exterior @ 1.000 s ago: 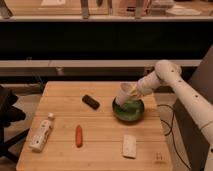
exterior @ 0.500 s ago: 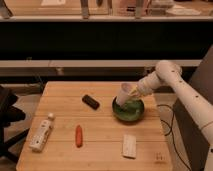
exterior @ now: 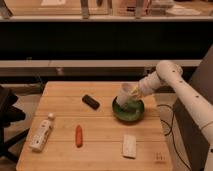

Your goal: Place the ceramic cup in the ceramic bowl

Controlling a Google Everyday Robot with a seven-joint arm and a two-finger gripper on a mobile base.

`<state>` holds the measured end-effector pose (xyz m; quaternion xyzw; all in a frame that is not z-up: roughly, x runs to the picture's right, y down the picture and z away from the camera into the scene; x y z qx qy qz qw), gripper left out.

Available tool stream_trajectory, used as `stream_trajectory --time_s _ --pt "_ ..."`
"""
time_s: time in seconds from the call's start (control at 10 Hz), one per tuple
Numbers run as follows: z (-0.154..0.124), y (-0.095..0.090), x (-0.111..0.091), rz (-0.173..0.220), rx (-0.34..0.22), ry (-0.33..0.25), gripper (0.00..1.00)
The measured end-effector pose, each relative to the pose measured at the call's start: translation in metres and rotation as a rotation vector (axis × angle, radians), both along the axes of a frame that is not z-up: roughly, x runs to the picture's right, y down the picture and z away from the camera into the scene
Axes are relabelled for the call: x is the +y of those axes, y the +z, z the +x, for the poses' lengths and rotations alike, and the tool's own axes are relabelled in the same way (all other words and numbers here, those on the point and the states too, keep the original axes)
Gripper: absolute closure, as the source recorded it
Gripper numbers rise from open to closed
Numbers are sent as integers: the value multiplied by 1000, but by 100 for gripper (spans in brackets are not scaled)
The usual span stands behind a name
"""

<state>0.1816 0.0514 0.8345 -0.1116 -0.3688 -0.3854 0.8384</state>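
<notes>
Wooden tabletop in front of a long dark counter, with the ceramic bowl — glossy green — standing toward the right edge. Reaching in from the bowl's right, a white robot arm, jaws clamped on the ceramic cup from the cup's right side, just over the bowl's far rim. Cup tilted, not upright, its lower part down at the bowl's inside; touching the glaze or hanging just clear of it — cannot tell from this angle.

Well along, by the look of it: grasp made, cup brought off the wood and over the target. Left to do, as a judgement: lowering the last bit, settling the cup inside the rim, then opening up and drawing the arm back without dragging the cup out or nudging the bowl. Not finished while held.

Left of the bowl and apart from it, a small black oblong object. Farther left and nearer the camera, an orange carrot-like piece, and beyond that a white bottle lying on its side. Just in front of the bowl, a flat white packet. None of these close enough to the bowl to hinder the drop.
</notes>
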Motion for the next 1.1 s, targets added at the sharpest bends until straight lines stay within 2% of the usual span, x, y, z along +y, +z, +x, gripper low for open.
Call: stream_trajectory --time_s 1.1 --pt "7 2 2 -4 1 6 100"
